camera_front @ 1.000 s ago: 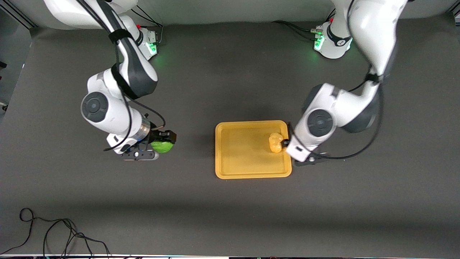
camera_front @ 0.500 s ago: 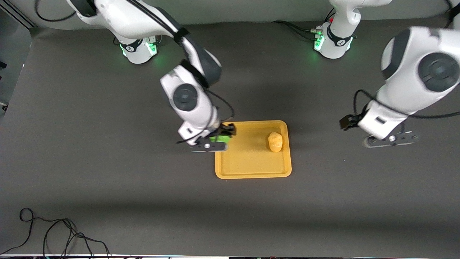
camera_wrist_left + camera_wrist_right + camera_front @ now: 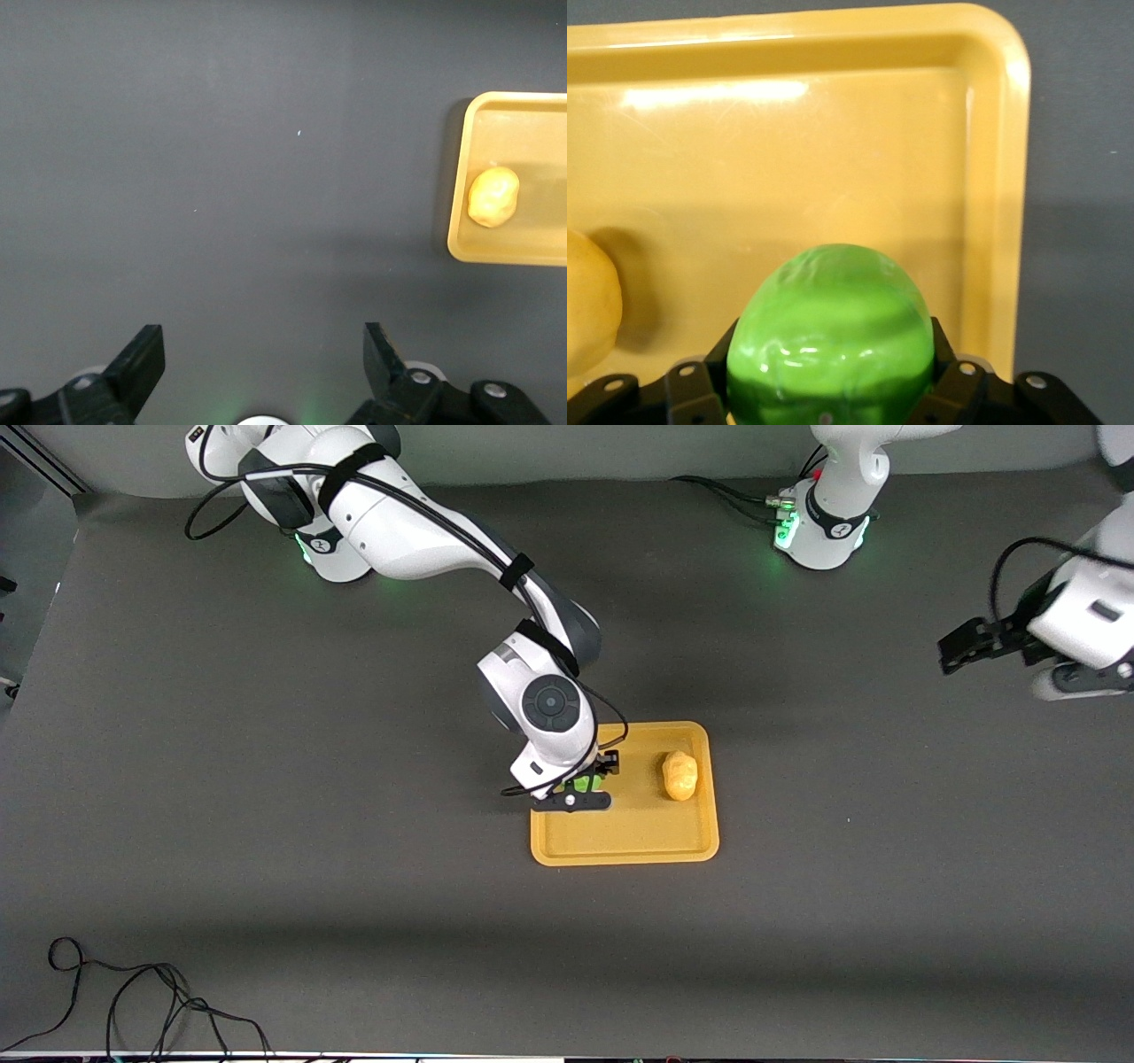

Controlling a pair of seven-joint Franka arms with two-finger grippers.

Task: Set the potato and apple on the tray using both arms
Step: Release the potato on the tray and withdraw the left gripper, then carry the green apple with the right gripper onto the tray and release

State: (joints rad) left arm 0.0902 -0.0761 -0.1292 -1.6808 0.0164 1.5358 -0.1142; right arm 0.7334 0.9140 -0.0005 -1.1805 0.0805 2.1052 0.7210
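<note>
Since a second ago: right gripper carried apple from open table to over tray; left gripper left potato on tray, pulled back toward left arm's end of table, fingers spread wide, empty.

Apple sits squarely between right fingers, clamped both sides, above tray floor near rim at right arm's end. Potato beside it, toward left arm's end, apart.

Likely next: lower, release apple straight down.

Dark grey matte surface fills most of the front view, w/ a pale grey wall strip along its top edge. Loose black cable coiled on the surface at the right arm's end, nearest the front camera. Green glow near both bases.
</note>
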